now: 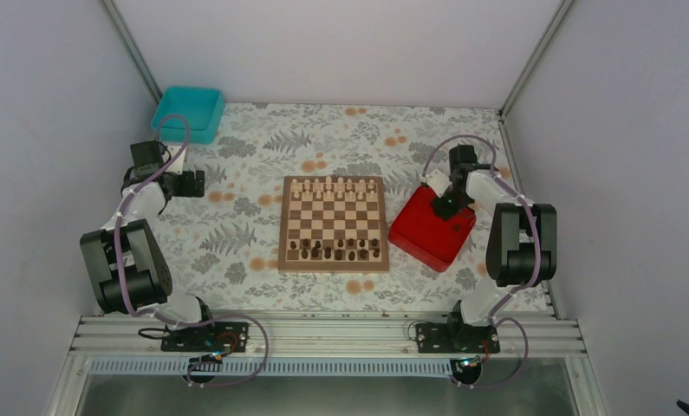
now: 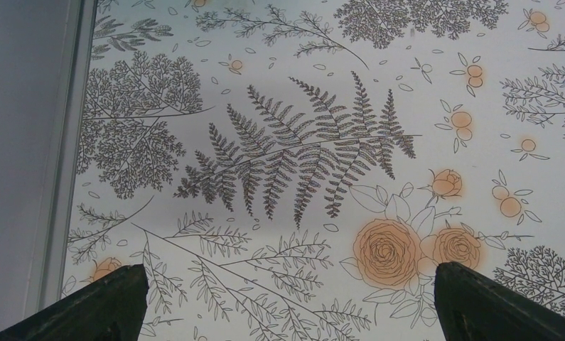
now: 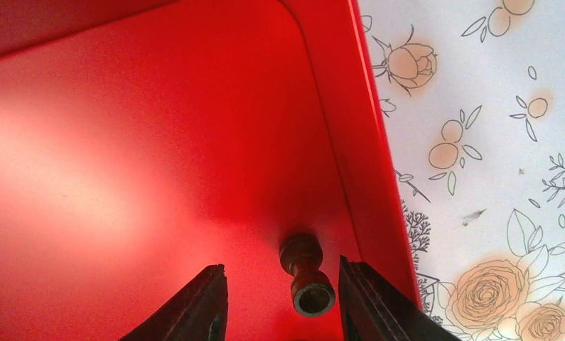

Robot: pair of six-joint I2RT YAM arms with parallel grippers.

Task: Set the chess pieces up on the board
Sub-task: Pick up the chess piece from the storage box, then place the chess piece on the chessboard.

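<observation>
The wooden board [image 1: 333, 224] lies mid-table. Several dark chess pieces [image 1: 334, 250] stand in its two near rows, pale ones in the far rows. My right gripper [image 1: 445, 205] hangs over the red tray [image 1: 432, 229], right of the board. In the right wrist view it [image 3: 282, 302] is open, its fingers either side of one dark piece [image 3: 306, 273] that stands upright on the tray floor near the right wall. No finger touches it. My left gripper [image 1: 174, 165] is far left of the board, open and empty above the tablecloth [image 2: 286, 302].
A teal bin [image 1: 187, 113] stands at the far left corner. The red tray's rim [image 3: 350, 114] runs just right of the standing piece. Grey walls close in the table on three sides. The left wrist view shows a wall edge [image 2: 62, 142] at its left.
</observation>
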